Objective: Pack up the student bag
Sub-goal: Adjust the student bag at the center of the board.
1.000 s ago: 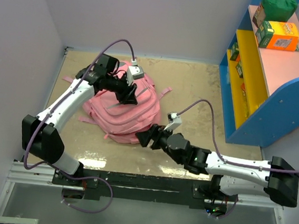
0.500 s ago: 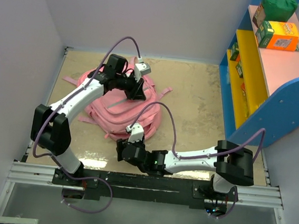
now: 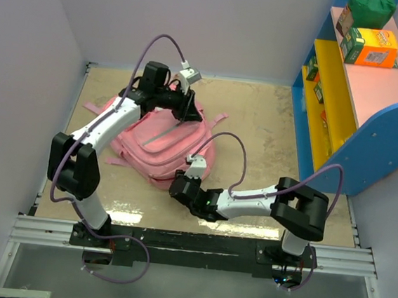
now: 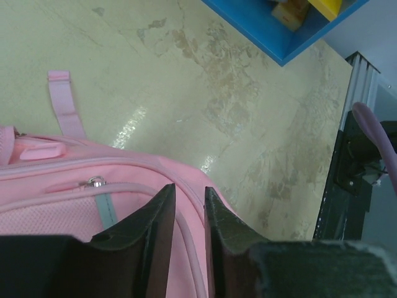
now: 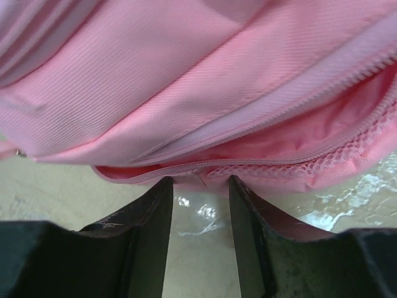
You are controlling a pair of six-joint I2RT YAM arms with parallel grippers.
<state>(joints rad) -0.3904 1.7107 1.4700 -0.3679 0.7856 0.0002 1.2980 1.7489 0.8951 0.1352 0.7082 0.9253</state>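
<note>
The left arm rises from its base at the near edge, bends at the elbow and reaches up and to the right, with the wrist turned so that the left hand is above the far top of the student bag. In the left wrist view its fingers are closed to a narrow slit, with a ridge of the pink piping running behind the slit beside a small metal zip pull. The hand holds nothing, and the fingertips are in plain view above the fabric. The bag lies on the tan surface between the two arms, its straps trailing left and right, and the left forearm covers part of its far side. The right arm folds low over its base and stretches leftward along the surface, putting the right hand at the near edge of the bag. Its fingers stand moderately apart and hold nothing. Their tips sit right at an unzipped pocket mouth lined with pink mesh, glossy surface showing in the gap, and actual contact is hard to judge. A blue and yellow shelf unit stands at the far right, cut off by the frame.
</note>
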